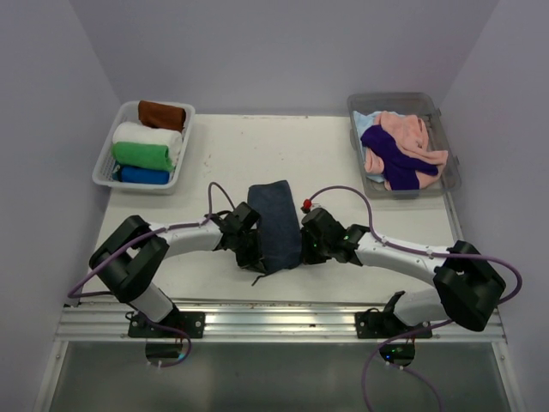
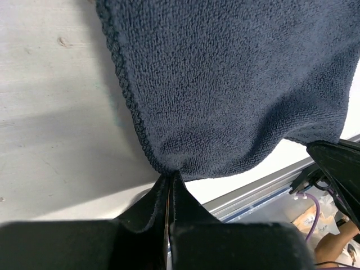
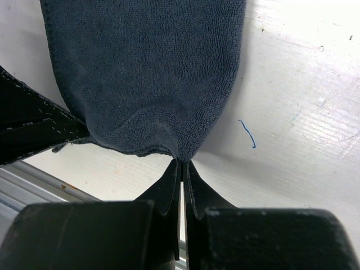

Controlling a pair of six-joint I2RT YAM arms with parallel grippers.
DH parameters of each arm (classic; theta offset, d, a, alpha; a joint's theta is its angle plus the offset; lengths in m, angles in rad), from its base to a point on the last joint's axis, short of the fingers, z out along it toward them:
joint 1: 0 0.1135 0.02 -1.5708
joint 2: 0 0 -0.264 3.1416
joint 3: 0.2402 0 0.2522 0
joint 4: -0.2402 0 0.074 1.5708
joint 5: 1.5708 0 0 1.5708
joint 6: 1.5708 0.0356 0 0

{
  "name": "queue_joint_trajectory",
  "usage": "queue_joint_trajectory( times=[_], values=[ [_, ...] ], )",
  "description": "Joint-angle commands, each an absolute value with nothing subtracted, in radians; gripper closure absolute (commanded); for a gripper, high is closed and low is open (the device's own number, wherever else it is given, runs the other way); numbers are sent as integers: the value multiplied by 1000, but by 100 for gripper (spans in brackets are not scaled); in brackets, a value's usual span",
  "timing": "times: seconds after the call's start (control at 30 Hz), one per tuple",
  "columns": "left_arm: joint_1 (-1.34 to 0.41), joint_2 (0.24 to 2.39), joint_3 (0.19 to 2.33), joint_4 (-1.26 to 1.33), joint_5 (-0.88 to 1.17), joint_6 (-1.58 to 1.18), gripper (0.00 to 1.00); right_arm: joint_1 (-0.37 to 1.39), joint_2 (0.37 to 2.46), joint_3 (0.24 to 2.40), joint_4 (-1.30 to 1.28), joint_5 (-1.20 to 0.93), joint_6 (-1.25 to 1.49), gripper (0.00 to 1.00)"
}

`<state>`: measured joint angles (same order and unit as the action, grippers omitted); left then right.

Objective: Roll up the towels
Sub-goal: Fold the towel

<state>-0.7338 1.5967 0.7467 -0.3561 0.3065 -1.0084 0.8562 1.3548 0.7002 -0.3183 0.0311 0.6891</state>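
Dark grey-blue towel (image 1: 273, 219) is pinched at its 2 near corners by left gripper (image 2: 170, 180) and right gripper (image 3: 183, 164), so curling that edge over evenly looks next.

Soft, even light came from overhead. The tabletop (image 1: 257, 150) glared nearly white in the right wrist view; a faint shadow lay beside the dark towel (image 2: 236, 84), its weave sharp.

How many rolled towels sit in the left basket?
4: brown towel at the far end, then white towel, green towel, and blue towel at the near end. Others could hide underneath.
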Motion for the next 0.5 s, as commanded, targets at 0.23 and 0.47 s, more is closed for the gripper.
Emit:
queue_joint_trajectory(
  times=[0.23,0.47],
  values=[
    [-738,1508,811,-509,98,-994,100,853,1292,738,-362,84,669,100],
    [-723,1496,831,-505,120,-991,100,851,1304,779,-367,115,649,100]
  ],
)
